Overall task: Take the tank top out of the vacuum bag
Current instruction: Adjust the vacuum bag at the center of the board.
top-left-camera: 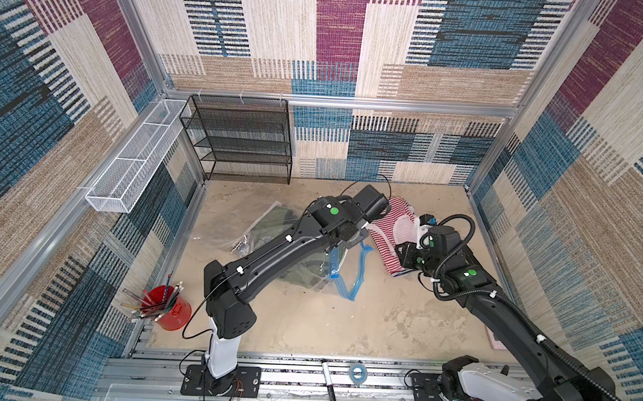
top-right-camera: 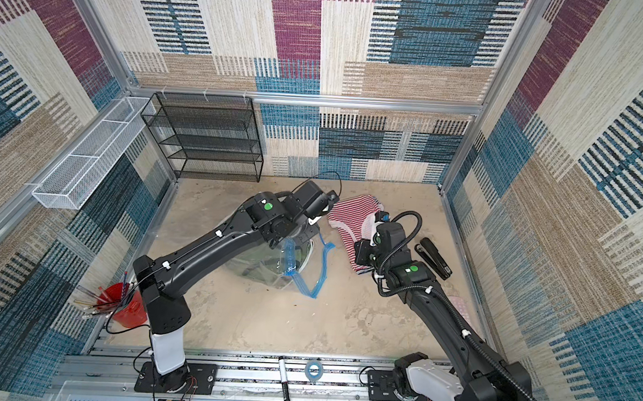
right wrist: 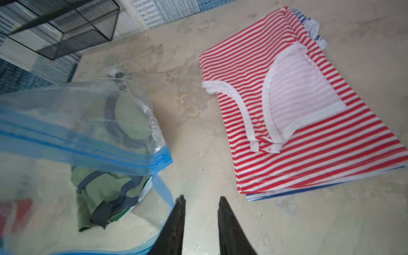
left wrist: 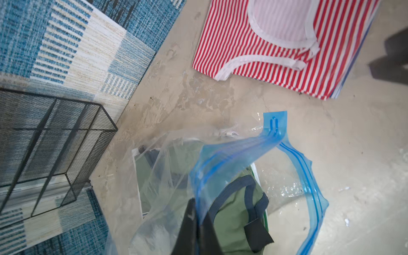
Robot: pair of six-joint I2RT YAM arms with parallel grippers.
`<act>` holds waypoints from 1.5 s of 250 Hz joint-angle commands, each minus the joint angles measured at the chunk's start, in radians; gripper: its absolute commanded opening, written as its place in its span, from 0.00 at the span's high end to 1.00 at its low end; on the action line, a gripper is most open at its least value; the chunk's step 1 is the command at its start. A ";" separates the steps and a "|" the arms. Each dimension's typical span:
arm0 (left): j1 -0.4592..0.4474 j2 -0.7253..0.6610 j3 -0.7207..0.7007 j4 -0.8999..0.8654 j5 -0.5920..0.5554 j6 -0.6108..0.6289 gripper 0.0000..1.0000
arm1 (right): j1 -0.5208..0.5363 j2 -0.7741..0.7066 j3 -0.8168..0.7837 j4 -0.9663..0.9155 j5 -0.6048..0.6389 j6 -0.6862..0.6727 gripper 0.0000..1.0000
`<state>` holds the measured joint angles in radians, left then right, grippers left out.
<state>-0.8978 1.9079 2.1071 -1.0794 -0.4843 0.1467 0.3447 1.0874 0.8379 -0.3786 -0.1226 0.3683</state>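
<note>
Green tank top (right wrist: 103, 189) is seen inside the vacuum bag (right wrist: 44, 99), whose rim is pinched by the left end effector (left wrist: 198, 212), just beside the narrowly parted, empty right end effector (right wrist: 202, 220).

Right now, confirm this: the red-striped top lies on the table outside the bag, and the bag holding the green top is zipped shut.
No: the bag is open, not zipped; the left wrist view shows its zip strip parted. The green top is inside; the red-striped top lies outside.
</note>
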 commanded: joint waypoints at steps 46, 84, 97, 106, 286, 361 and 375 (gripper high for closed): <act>0.075 0.003 0.009 0.037 0.068 -0.147 1.00 | 0.015 -0.081 -0.107 0.273 -0.329 0.049 0.80; 0.076 -0.021 -0.099 0.071 0.222 -0.160 1.00 | 0.063 -0.076 -0.183 0.402 -0.404 0.076 0.88; 0.074 -0.027 -0.131 0.069 0.296 -0.160 1.00 | 0.091 -0.075 -0.200 0.429 -0.400 0.088 0.90; 0.073 -0.037 -0.159 0.069 0.334 -0.170 1.00 | 0.107 -0.074 -0.209 0.441 -0.389 0.095 0.91; 0.037 -0.141 -0.331 0.168 0.318 -0.324 1.00 | 0.321 0.201 -0.359 0.707 -0.158 0.132 1.00; 0.026 -0.174 -0.354 0.206 0.318 -0.332 1.00 | 0.377 0.437 -0.244 0.652 -0.131 0.098 1.00; 0.027 -0.183 -0.367 0.216 0.323 -0.331 1.00 | 0.376 0.475 -0.226 0.652 -0.154 0.110 1.00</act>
<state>-0.8707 1.7462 1.7592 -0.9077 -0.1619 -0.1612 0.7155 1.4990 0.5774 0.2787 -0.2764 0.4805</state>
